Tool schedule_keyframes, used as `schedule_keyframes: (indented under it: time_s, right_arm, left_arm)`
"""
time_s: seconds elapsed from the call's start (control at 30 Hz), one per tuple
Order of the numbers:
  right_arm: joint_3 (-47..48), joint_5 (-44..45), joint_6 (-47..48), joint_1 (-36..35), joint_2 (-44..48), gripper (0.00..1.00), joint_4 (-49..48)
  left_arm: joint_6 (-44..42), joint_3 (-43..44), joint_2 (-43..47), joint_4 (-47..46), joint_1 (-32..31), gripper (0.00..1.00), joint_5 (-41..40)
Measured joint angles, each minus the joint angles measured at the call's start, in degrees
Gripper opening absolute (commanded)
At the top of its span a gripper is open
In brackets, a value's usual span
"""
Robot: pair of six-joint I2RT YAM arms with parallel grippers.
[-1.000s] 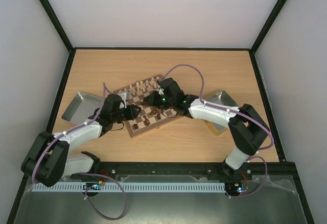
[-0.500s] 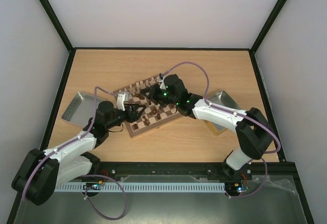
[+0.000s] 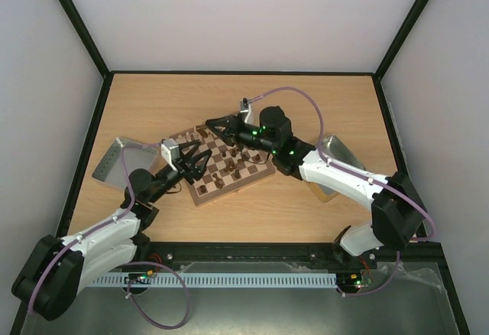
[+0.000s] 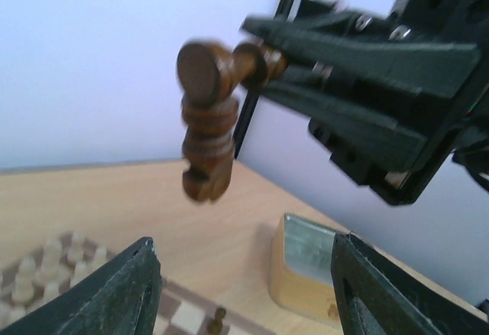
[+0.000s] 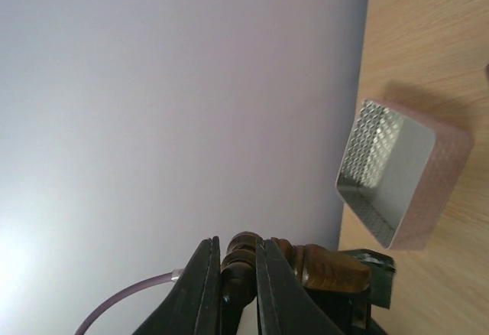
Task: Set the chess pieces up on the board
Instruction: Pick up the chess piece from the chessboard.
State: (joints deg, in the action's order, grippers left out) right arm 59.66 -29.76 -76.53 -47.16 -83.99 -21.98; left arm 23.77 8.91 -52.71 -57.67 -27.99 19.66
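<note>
Two dark brown chess pieces are off the board and up in the air, stuck together. The right gripper pinches one of them by its narrow top end, so that its body hangs past the fingertips at a tilt. The right wrist view shows the two fingers pressed against the neck of the piece.

The left gripper is spread wide with nothing between its two fingers. It sits over the left part of the board and points toward the held piece, just below it and apart from it.

There is one board, lying turned at an angle in the middle of the bench. A row of cream pieces stands along its far left edge, too blurred and small to count. Several dark pieces are scattered over the middle squares, and their number cannot be told either.

Two metal trays are on the bench. The left tray lies flat beside the board's left corner. The right tray rests on a light wooden box to the right of the board.
</note>
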Motion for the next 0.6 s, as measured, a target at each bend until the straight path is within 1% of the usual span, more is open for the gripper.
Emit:
schedule_keyframes:
  time_s: [0.2, 0.5, 0.6]
  right_arm:
    - [-0.7, -3.0, -3.0, 0.0, 1.1, 0.09, -2.6]
    - [-1.9, -4.8, -5.0, 0.0, 2.7, 0.09, -4.2]
    - [-2.7, -5.0, -5.4, 0.0, 2.7, 0.09, -4.5]
  left_arm:
    - [-4.2, 0.1, -1.1, -8.5, 0.0, 0.60, 0.1]
    - [-5.7, 0.7, -5.4, -13.2, 0.0, 0.55, -0.2]
    - [-5.9, 1.5, -5.7, -14.1, 0.0, 0.52, -0.4]
